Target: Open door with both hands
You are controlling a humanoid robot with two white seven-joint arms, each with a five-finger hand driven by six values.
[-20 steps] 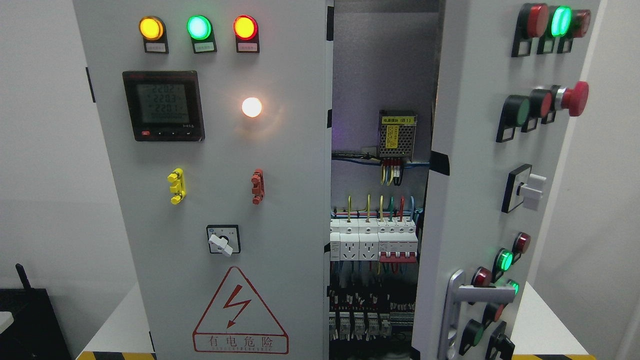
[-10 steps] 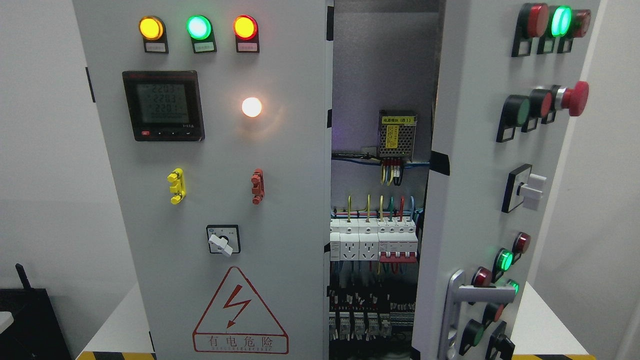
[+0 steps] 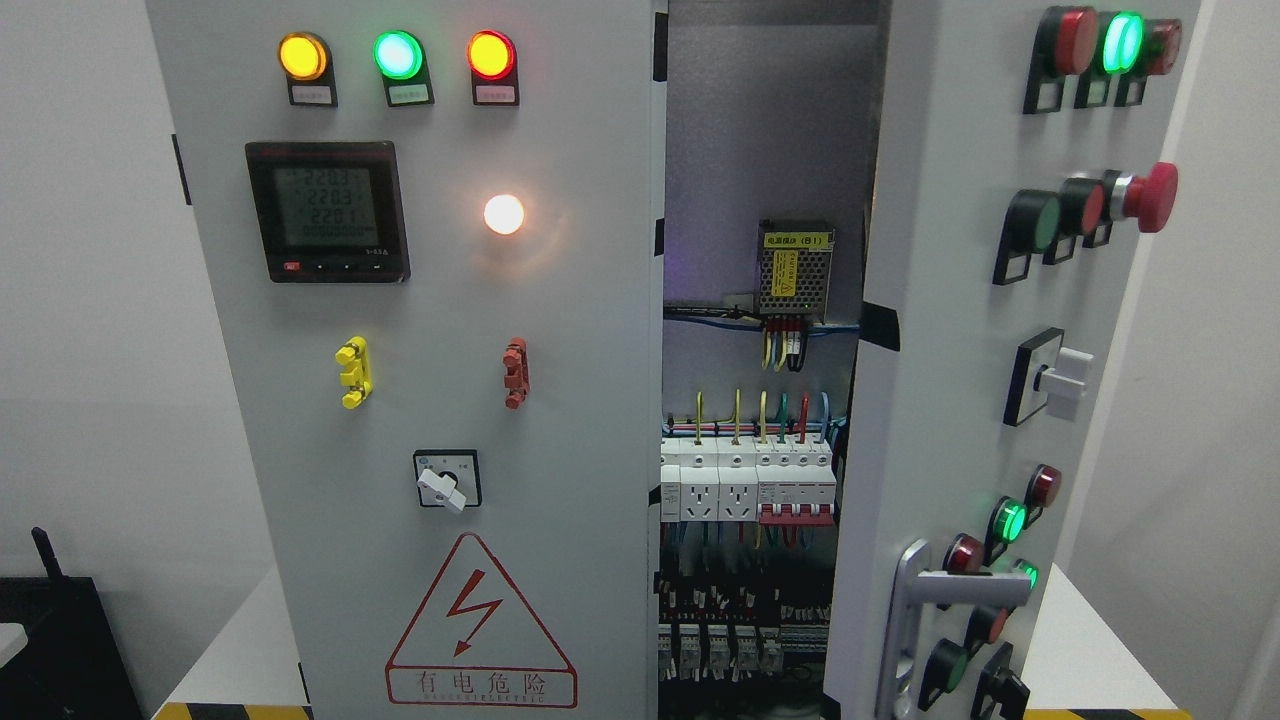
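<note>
1. At the far left, a white wall is seen, with a black box (image 3: 50, 640) and its short antenna low in the corner.
2. The left door (image 3: 430, 380) of a grey electrical cabinet is seen closed, facing the camera. Across its top, a yellow lamp (image 3: 302, 56), a green lamp (image 3: 397, 54) and a red lamp (image 3: 490, 55) are lit.
3. Below them, a digital meter (image 3: 328, 211) with a lit display is mounted, and a glowing white lamp (image 3: 503, 214) is placed to its right.
4. Lower down, a yellow terminal (image 3: 352, 372) and a red terminal (image 3: 515, 372) are fixed, then a rotary switch (image 3: 446, 480), then a red high-voltage warning triangle (image 3: 480, 625).
5. In the middle gap, the cabinet interior is exposed: a power supply module (image 3: 794, 268) above, a row of white circuit breakers (image 3: 745, 480) with coloured wires below.
6. The right door (image 3: 950, 380) is seen swung partly open toward the camera, its edge just right of the breakers. Coloured push buttons, a red emergency stop button (image 3: 1150, 197) and a white selector switch (image 3: 1060, 382) are carried on it.
7. A silver door handle (image 3: 940, 600) is set near its lower edge.
8. A white tabletop (image 3: 1090, 650) is seen under the cabinet.
9. No robot hand is in view, so neither hand's state can be told.
</note>
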